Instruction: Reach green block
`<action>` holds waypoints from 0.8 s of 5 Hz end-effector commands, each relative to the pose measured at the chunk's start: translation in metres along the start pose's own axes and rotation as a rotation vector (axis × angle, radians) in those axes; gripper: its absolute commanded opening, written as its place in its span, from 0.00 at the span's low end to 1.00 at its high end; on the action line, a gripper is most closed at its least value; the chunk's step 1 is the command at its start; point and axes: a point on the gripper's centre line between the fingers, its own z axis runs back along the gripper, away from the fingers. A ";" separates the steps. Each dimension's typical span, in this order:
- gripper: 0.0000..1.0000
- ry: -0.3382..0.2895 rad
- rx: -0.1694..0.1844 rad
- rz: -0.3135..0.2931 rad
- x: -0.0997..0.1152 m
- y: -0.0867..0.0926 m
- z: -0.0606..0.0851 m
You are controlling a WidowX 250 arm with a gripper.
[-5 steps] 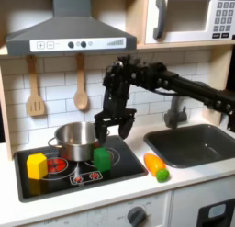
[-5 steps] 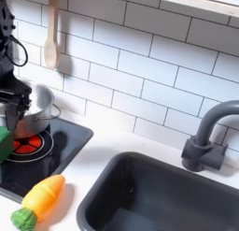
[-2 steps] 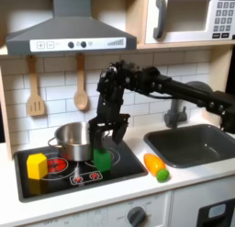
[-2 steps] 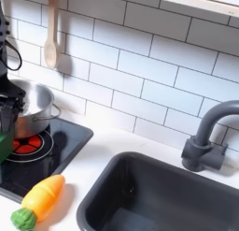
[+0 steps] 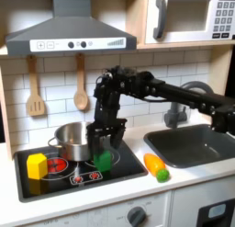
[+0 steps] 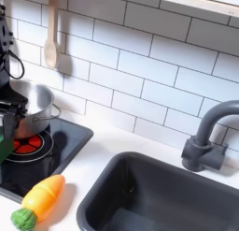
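Right at the front of the white worktop (image 5: 184, 185) in the first exterior view lies the orange toy with a green tip (image 5: 156, 166), also seen at the bottom left of the second exterior view, between the black hob (image 5: 78, 171) and the dark sink (image 5: 197, 143). On the hob, near its left edge in the first exterior view, stands the yellow block (image 5: 37, 165), and well over to its right sits the green block (image 5: 104, 161), close to the hob's front right part, just in front of the steel pot (image 5: 72, 139). And here's the pincer (image 5: 104, 146), down low directly over the green block, its fingers spread apart to either side of the block's top; whether they touch it cannot be told. Behind, on the tiled wall, hang a wooden spatula (image 5: 35, 88) and a wooden spoon (image 5: 81, 86), the grey tap (image 6: 210, 137) standing behind the sink.
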 end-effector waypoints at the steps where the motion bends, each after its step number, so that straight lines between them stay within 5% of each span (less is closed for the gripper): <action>1: 1.00 0.014 -0.015 -0.017 0.011 -0.006 -0.010; 4: 1.00 0.055 -0.003 -0.024 0.012 -0.009 -0.027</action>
